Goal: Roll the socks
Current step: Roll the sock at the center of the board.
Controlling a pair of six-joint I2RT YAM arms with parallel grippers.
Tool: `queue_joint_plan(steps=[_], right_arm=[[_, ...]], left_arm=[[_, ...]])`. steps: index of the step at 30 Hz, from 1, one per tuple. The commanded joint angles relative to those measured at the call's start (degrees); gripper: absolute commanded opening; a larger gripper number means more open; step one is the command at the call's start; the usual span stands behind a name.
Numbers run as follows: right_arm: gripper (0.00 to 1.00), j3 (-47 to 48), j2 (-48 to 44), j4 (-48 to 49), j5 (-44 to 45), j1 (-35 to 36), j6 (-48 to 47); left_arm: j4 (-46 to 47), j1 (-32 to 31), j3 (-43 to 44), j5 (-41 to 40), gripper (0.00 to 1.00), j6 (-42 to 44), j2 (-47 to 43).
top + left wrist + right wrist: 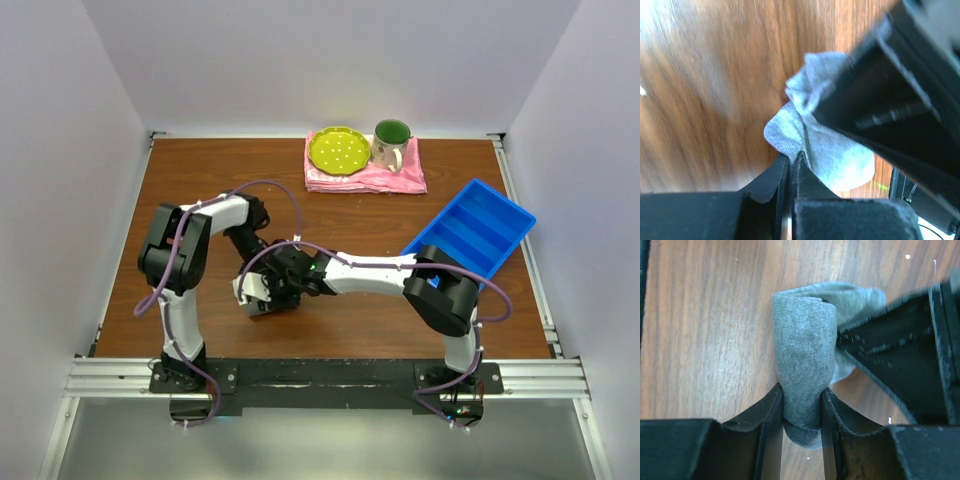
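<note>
Right gripper (802, 392) pinches the rolled socks (805, 340), left gripper (791, 160) nips their edge; even tension would tighten the roll.

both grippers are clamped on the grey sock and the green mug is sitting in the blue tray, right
Not the tray: the top external view shows the green mug on the pink cloth, apart from the blue tray. The left gripper and right gripper are both clamped on the grey sock.
</note>
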Motion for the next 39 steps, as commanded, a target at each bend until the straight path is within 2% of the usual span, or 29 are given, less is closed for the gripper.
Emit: queue_joint_plan(steps=[1,6,14,20,21,22,24,25,27,32,33,35,38,39], right_arm=[[0.00,3.15,0.18,-5.45,-4.34,-0.13,-1.43],[0.00,3.15,0.18,-7.03,-4.60,-0.05,-2.22],[0.00,3.07,2.55,-8.27,-4.25,-0.31,-2.40],[0.00,3.15,4.75,-9.41,-4.69,-0.84,-1.26],[0.00,3.15,5.27,-9.76,-5.13,-1.10,-1.08],[0.00,3.15,5.54,-9.94,-5.91,-1.19,-0.73],[0.00,2.80,5.81,-10.20,-6.27,-1.54,-0.20],[0.00,2.71,5.98,-10.29,-6.45,-1.63,0.06],[0.00,2.71,6.16,-10.20,-7.06,-2.15,0.76],[0.00,3.50,6.86,-9.85,-8.03,-3.12,3.05],[0.00,3.50,6.95,-9.76,-8.03,-3.12,3.40],[0.00,3.07,7.12,-9.15,-7.51,-3.21,3.84],[0.00,2.72,7.56,-8.62,-7.33,-3.21,4.37],[0.00,2.63,7.65,-8.44,-7.15,-3.21,4.63]], left_arm=[[17.04,-3.94,3.23,-6.93,0.00,-0.48,4.98],[16.69,-8.86,6.23,-6.93,0.00,-1.36,7.53],[19.06,-12.65,8.16,-3.95,0.00,-1.54,8.24],[24.06,-12.83,3.86,-2.53,0.00,-1.72,4.55],[25.47,-12.83,2.99,-2.62,0.05,-2.59,3.94],[28.18,-12.83,1.41,-2.53,0.15,-2.86,2.36],[31.18,-12.74,0.17,-2.27,0.23,-4.17,0.69],[33.72,-12.65,-0.88,-2.01,0.40,-4.27,-0.89],[36.72,-12.65,-1.68,-1.39,0.43,-5.84,-2.56],[47.26,-12.21,-4.93,-0.43,0.70,-9.44,-7.84],[49.71,-12.12,-5.89,-0.34,0.79,-10.06,-9.33],[53.24,-11.77,-6.77,-1.12,0.86,-12.43,-10.65],[60.10,-7.92,-7.57,0.09,1.00,-19.02,-12.68],[61.50,-6.77,-7.14,0.97,1.00,-21.29,-13.38]])
